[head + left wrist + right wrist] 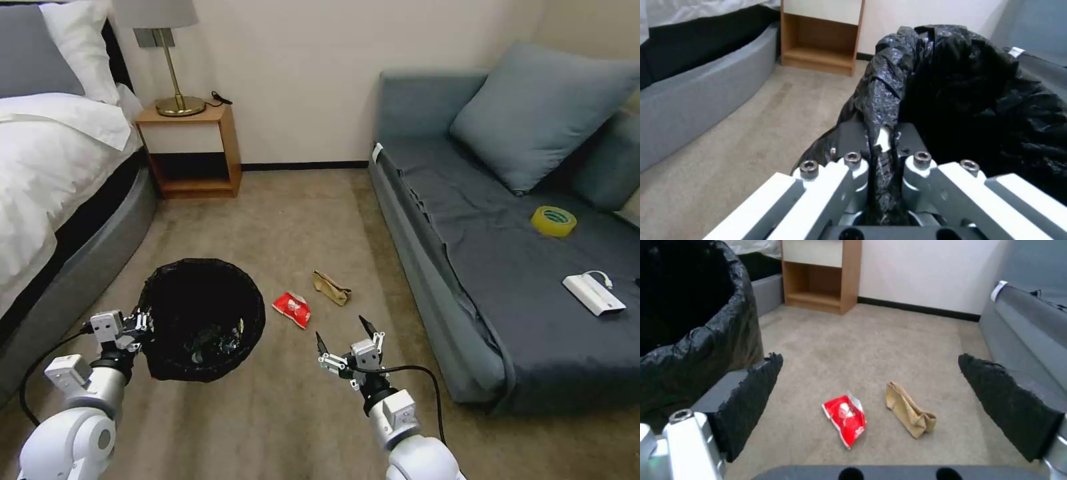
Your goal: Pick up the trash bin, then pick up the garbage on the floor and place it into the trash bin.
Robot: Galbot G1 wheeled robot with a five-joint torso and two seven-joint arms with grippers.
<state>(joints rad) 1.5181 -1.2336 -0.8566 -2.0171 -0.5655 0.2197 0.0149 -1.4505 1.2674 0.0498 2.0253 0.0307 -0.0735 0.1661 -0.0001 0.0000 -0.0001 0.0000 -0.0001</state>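
Observation:
The black trash bin (200,320) with its black bag liner hangs at the left, and my left gripper (141,325) is shut on its near-left rim. In the left wrist view the fingers (853,140) pinch the liner (882,100) and the rim between them. Litter lies inside the bin. On the carpet to its right lie a red-and-white packet (293,309) and a crumpled tan paper (331,287), seen too in the right wrist view as packet (845,416) and paper (908,410). My right gripper (343,337) hovers open just short of them, holding nothing.
A grey sofa (467,280) runs along the right, with a yellow tape roll (553,221) and a white power bank (593,293) on its seat. A bed (60,193) stands at the left and a wooden nightstand (193,147) with a lamp at the back wall.

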